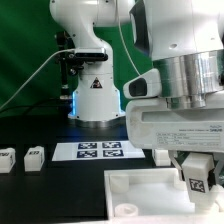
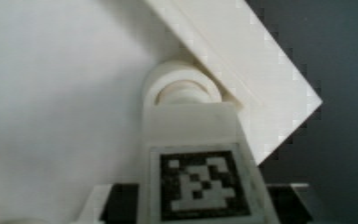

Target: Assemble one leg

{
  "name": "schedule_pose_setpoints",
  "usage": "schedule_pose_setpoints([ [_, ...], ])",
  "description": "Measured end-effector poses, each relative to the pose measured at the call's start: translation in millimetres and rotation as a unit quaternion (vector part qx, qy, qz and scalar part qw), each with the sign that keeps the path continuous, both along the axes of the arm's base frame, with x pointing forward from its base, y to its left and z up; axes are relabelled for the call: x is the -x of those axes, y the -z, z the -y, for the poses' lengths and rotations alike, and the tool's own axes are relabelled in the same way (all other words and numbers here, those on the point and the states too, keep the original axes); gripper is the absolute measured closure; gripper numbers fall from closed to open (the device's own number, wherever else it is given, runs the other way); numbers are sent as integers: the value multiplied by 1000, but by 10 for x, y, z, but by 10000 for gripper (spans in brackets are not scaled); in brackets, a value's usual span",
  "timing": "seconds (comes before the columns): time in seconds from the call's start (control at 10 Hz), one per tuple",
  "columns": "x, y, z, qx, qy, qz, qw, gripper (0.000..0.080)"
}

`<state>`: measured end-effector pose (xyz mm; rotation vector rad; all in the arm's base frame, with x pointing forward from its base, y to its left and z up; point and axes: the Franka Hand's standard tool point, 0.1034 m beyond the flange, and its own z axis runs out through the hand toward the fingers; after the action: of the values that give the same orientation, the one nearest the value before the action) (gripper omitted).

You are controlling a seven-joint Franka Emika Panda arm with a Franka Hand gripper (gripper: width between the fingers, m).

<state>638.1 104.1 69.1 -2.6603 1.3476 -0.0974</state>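
In the lower right of the exterior view the gripper (image 1: 197, 175) was clenched on the leg (image 1: 197, 187), its end at the plate's (image 1: 150, 197) corner socket (image 2: 179, 90) (seemingly not seated). A slight tilt could jam it there or shove the plate sideways.

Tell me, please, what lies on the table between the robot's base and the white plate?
The marker board lies there, flat on the dark table, between the base and the plate. Only the exterior view shows it.
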Motion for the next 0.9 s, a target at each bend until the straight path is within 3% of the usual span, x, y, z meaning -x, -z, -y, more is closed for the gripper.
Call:
schedule_pose_setpoints([
  [0.3, 45, 2, 12, -16, 185, -20, 982, 512],
  [0.6, 133, 50, -198, -29, 330, -48, 942, 517],
  [0.9, 151, 76, -274, -45, 433, -59, 898, 522],
])
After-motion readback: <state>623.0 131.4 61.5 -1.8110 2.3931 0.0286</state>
